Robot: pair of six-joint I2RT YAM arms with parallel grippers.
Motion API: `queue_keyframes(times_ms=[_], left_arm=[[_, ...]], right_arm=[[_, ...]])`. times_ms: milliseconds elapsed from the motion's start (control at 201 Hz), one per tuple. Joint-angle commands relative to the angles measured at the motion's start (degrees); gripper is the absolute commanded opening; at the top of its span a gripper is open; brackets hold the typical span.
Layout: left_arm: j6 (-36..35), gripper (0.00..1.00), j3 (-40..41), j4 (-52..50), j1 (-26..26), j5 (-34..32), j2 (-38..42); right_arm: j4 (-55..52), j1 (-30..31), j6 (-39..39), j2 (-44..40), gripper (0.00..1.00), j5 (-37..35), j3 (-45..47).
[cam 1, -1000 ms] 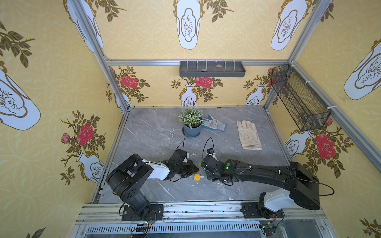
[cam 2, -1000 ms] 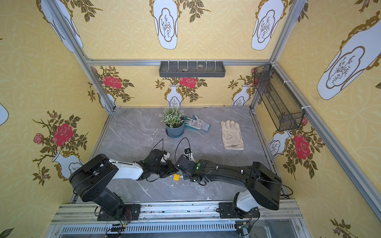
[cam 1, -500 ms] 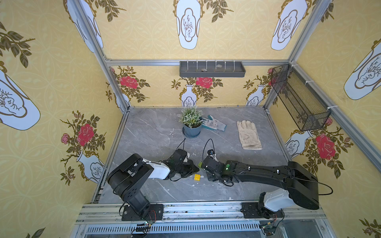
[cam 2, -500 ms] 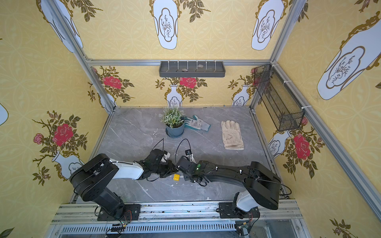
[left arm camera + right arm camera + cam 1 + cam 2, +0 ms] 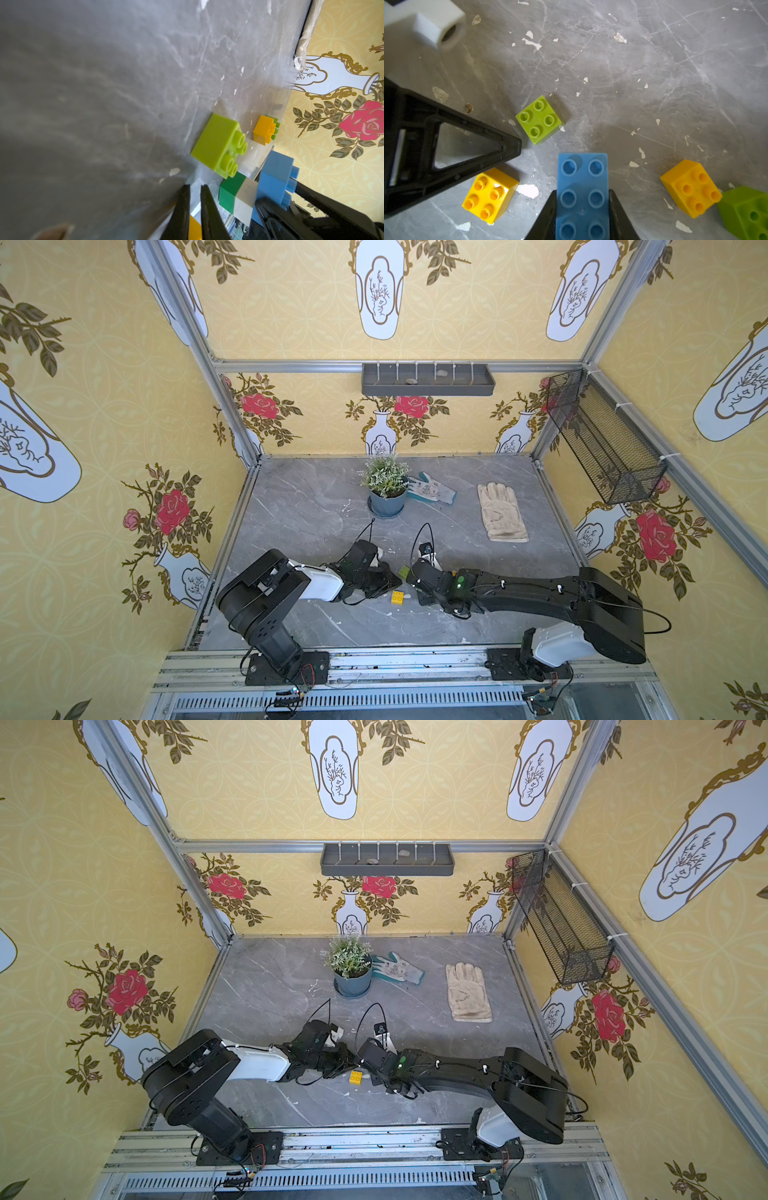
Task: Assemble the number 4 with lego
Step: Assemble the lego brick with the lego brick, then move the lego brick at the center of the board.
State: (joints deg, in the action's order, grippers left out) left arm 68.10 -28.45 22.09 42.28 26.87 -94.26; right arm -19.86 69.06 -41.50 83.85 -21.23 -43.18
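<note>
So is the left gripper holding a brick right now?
No, the left wrist view shows the left gripper shut with nothing clamped in it.

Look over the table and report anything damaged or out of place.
The grey tabletop is damaged: white chips and scratches dot it, the largest chip beside a yellow brick. A blue and white glove and a beige glove near the plant pot look out of place.

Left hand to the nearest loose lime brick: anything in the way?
Nothing visible. Only bare tabletop lies between the shut left hand and the lime brick. The green, white and blue stack in the right hand sits beside that path, not across it.
</note>
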Motion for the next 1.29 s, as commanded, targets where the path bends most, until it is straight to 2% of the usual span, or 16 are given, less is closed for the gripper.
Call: queue_keyframes(times_ms=[0,184,363,617,926,1290], left_arm=[[-0.24,0.15,0.76,-9.12,-0.01,-3.67,-0.84],[-0.2,0.15,0.87,-8.82,-0.01,-3.67,-0.84],[-0.16,0.16,0.92,-8.77,-0.01,-3.64,-0.84],[0.02,0.15,1.22,-8.34,-0.09,-3.64,-0.93],[0.04,0.15,1.33,-8.02,-0.18,-3.5,-1.18],[-0.83,0.16,0.57,-9.89,-0.29,-3.48,0.27]], right_arm=[[-3.79,0.03,-0.88,0.04,0.0,2.85,0.43],[-5.05,0.03,-0.17,-1.07,0.09,2.6,-1.4],[-5.96,0.03,0.18,-0.71,0.37,1.88,-3.02],[-5.69,0.03,0.56,0.17,0.38,1.67,-3.45],[-6.54,0.42,1.14,-0.86,0.74,1.47,-5.05],[-15.24,3.88,-1.59,-3.96,0.83,1.94,-5.69]])
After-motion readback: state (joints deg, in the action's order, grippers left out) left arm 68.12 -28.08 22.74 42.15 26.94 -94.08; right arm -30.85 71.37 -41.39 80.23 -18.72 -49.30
